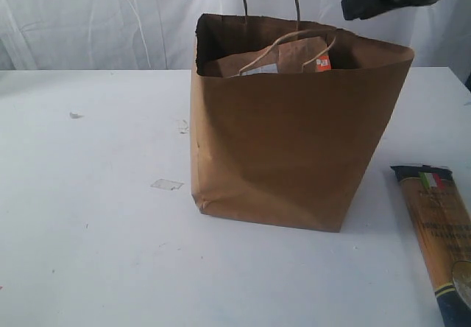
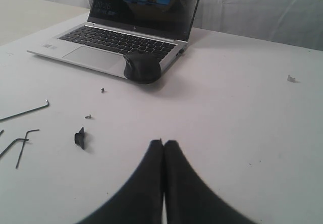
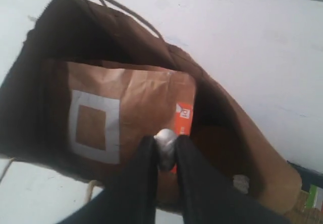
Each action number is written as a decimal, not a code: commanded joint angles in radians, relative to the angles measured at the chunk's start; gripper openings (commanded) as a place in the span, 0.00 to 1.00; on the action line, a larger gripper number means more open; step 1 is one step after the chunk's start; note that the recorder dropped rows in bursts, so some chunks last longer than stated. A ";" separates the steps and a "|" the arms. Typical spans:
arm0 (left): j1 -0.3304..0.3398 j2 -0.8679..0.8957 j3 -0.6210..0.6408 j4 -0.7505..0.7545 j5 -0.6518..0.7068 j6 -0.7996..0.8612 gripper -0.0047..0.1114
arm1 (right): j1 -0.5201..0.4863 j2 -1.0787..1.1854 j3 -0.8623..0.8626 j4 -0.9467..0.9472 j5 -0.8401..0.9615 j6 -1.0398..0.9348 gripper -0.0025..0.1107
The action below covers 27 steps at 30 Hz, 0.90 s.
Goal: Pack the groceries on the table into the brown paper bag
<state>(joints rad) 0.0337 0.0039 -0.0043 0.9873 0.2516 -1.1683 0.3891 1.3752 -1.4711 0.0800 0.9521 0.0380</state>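
The brown paper bag (image 1: 294, 143) stands open in the middle of the white table (image 1: 96, 231). A brown labelled pouch (image 3: 126, 103) leans inside it, and its top shows over the rim (image 1: 294, 53). My right gripper (image 3: 165, 142) hangs above the bag's mouth, high at the right in the exterior view (image 1: 357, 3). It is nearly shut, and a small silvery rounded piece (image 3: 165, 151) shows between the fingertips; the rest is hidden by the fingers. The long spaghetti packet (image 1: 440, 231) lies on the table right of the bag. My left gripper (image 2: 164, 144) is shut and empty.
A pale object (image 3: 241, 182) lies deep in the bag. Under the left gripper are a laptop (image 2: 136, 22), a black mouse (image 2: 142, 66), hex keys (image 2: 22, 110), small screws and a black scrap (image 2: 79, 137). Bits of tape (image 1: 167, 184) mark the table left of the bag.
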 commanded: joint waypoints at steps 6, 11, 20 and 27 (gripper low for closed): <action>-0.007 -0.004 0.004 0.016 0.002 -0.002 0.04 | -0.001 0.043 -0.007 -0.032 0.045 -0.014 0.30; -0.007 -0.004 0.004 0.016 0.002 -0.002 0.04 | -0.001 0.043 -0.007 -0.053 0.057 -0.017 0.32; -0.007 -0.004 0.004 0.016 0.002 -0.002 0.04 | -0.001 -0.057 -0.007 -0.368 0.028 0.038 0.09; -0.007 -0.004 0.004 0.016 0.002 -0.002 0.04 | -0.009 -0.164 -0.005 -0.980 -0.001 0.399 0.02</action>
<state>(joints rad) 0.0337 0.0039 -0.0043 0.9873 0.2516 -1.1683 0.3891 1.2381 -1.4717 -0.6690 0.9502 0.2994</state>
